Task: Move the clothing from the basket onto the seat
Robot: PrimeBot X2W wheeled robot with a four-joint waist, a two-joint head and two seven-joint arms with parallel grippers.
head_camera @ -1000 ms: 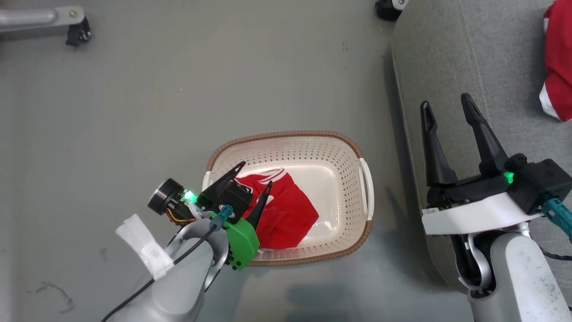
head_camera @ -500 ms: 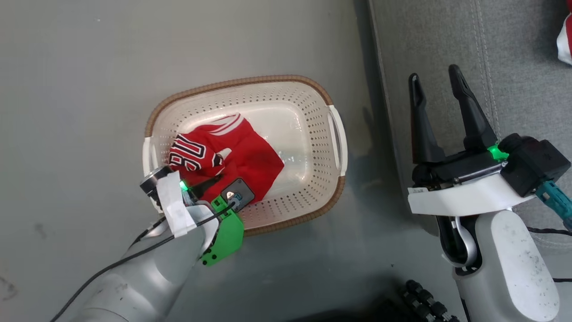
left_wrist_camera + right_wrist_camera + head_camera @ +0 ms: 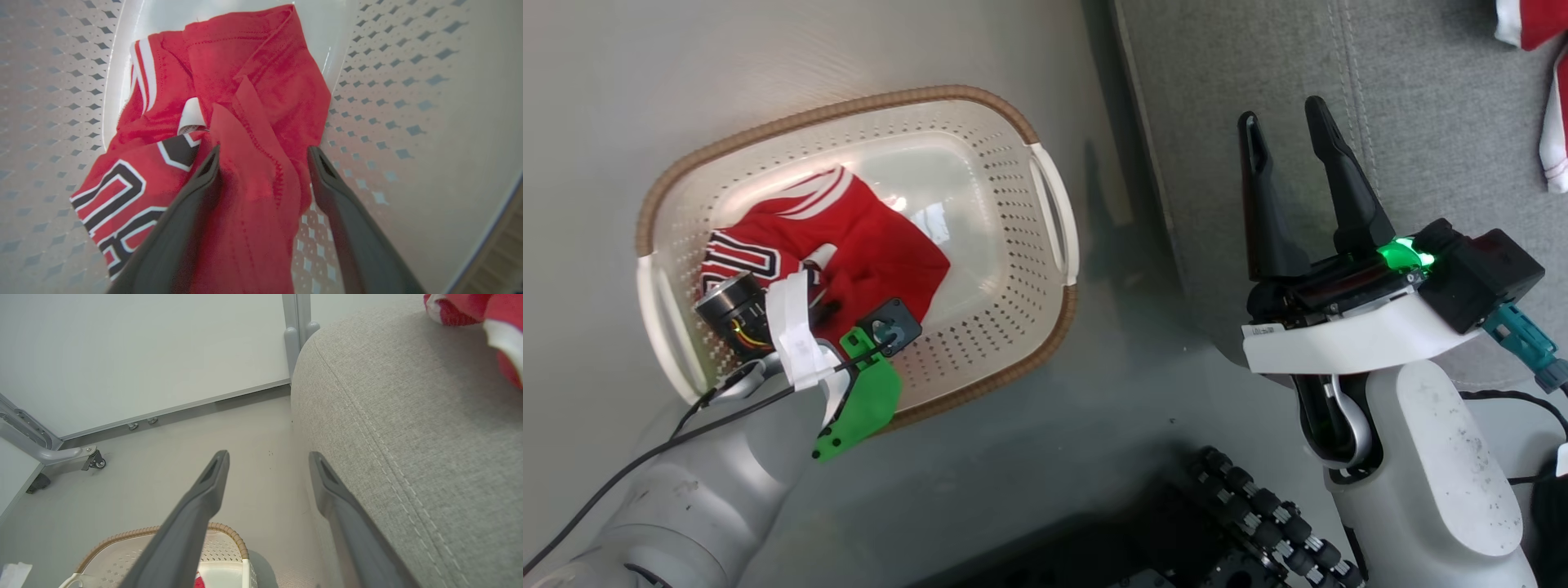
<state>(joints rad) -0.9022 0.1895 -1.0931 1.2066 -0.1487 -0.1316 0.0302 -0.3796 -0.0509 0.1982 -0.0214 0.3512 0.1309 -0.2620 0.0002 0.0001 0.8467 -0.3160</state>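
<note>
One basket [image 3: 1013, 245], slanting lengthwise (handles [image 3: 1062, 214] endwise)

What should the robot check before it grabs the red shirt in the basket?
1. Left gripper open: ok, jaws spread wide.
2. Clothing between its fingers: ok, a red fold stands between them.
3. Only fabric gets pinched, not the basket floor: cannot tell.
4. Right gripper out of the way: ok, open, by the seat edge, apart from the basket.
5. Room on the seat: ok, bare grey cushion beside the right gripper.
</note>
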